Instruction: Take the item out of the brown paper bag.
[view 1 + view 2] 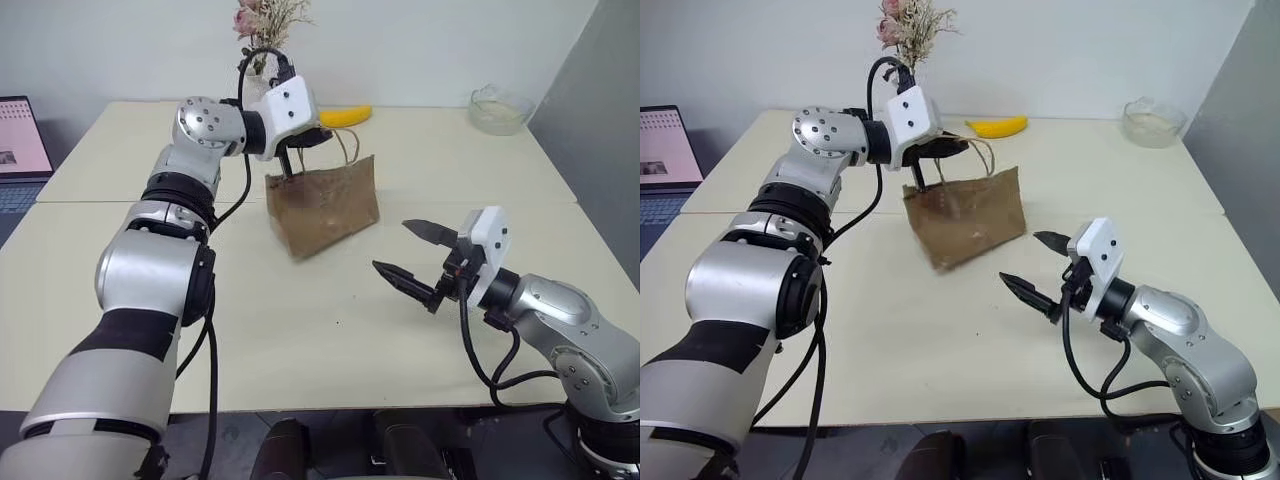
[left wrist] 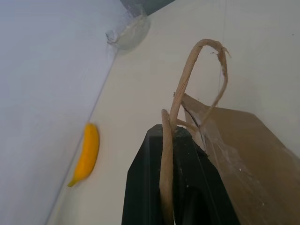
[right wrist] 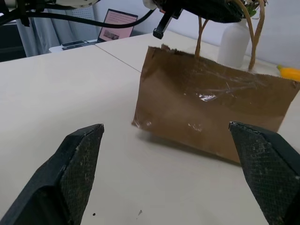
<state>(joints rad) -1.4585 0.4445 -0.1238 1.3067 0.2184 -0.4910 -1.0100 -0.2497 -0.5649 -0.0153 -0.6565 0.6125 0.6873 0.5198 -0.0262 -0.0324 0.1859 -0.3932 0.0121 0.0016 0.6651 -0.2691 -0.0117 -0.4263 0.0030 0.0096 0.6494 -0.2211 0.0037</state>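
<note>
**My left end effector has the bag by its handle**

I pick the brown paper bag [image 1: 325, 205] as my landmark. It sits on the worktop [image 1: 300, 320], near the middle, w/ its open top up. It looks a bit tipped, but I can't tell for sure.

My left end effector [image 1: 290, 160] is right above the bag's top edge, at the end nearest the laptop. Its fingers are pressed together on a cord handle [image 2: 187, 93] of the bag. In the left wrist view the tan cord runs down between my black fingers [image 2: 145, 187].

My right end effector [image 1: 415, 255] is in front of the bag, a bit off to the right, well apart from it. Its two fingers are spread wide w/ nothing between them.

I can't see the item. If it's inside the bag, the paper hides it.

Behind the bag lies a banana [image 1: 345, 116]. A vase w/ dried flowers [image 1: 265, 30] stands behind it too. A glass bowl [image 1: 500, 108] is far behind it, to the right. A laptop [image 1: 20, 150] is far left of the bag.
</note>
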